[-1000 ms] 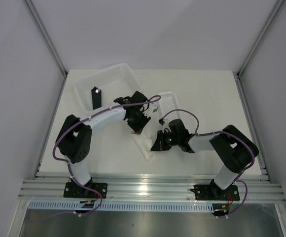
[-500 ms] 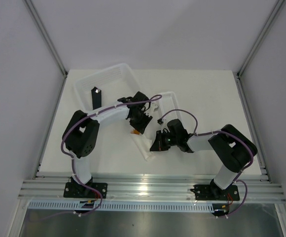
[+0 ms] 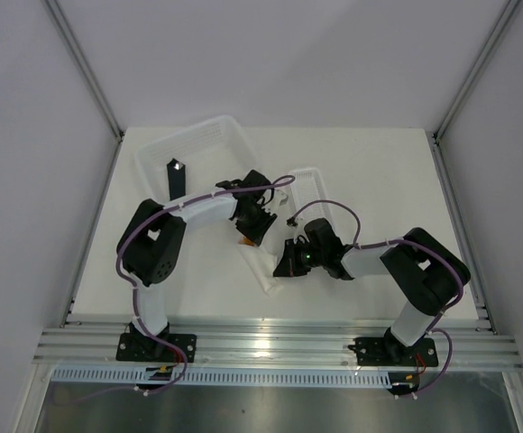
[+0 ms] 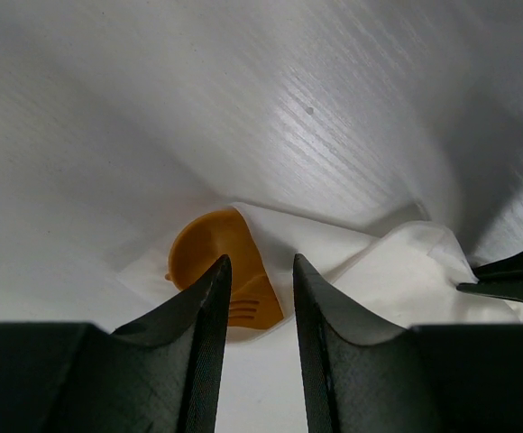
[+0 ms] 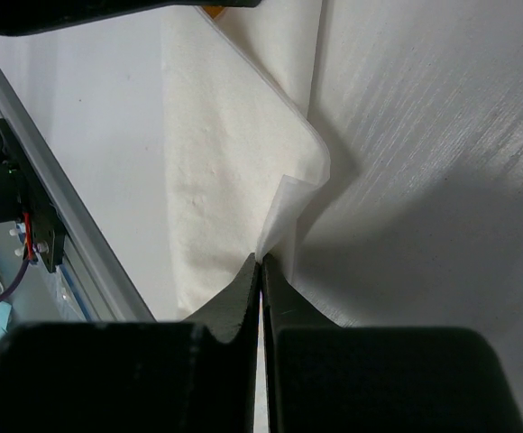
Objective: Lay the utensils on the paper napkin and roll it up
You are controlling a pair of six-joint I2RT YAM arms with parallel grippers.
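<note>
The paper napkin (image 3: 269, 276) lies partly folded over the utensils between my two grippers. In the left wrist view the napkin (image 4: 388, 271) covers most of the orange spoon (image 4: 209, 251) and the orange fork (image 4: 251, 308); only the spoon's bowl and the fork's tines stick out. The knife is hidden. My left gripper (image 3: 251, 233) is open, its tips (image 4: 260, 263) straddling the napkin's edge over the fork. My right gripper (image 3: 285, 263) is shut on a raised napkin edge (image 5: 284, 203), its tips (image 5: 261, 262) pinching the sheet just above the table.
A large white slotted basket (image 3: 198, 144) stands at the back left with a black upright block (image 3: 175, 177) in it. A narrow white ribbed tray (image 3: 314, 180) lies behind the right gripper. An aluminium rail (image 3: 270, 343) runs along the near edge.
The left arm's elbow has swung to the right and its gripper has shifted slightly. The right gripper has edged left with the napkin edge in it.
</note>
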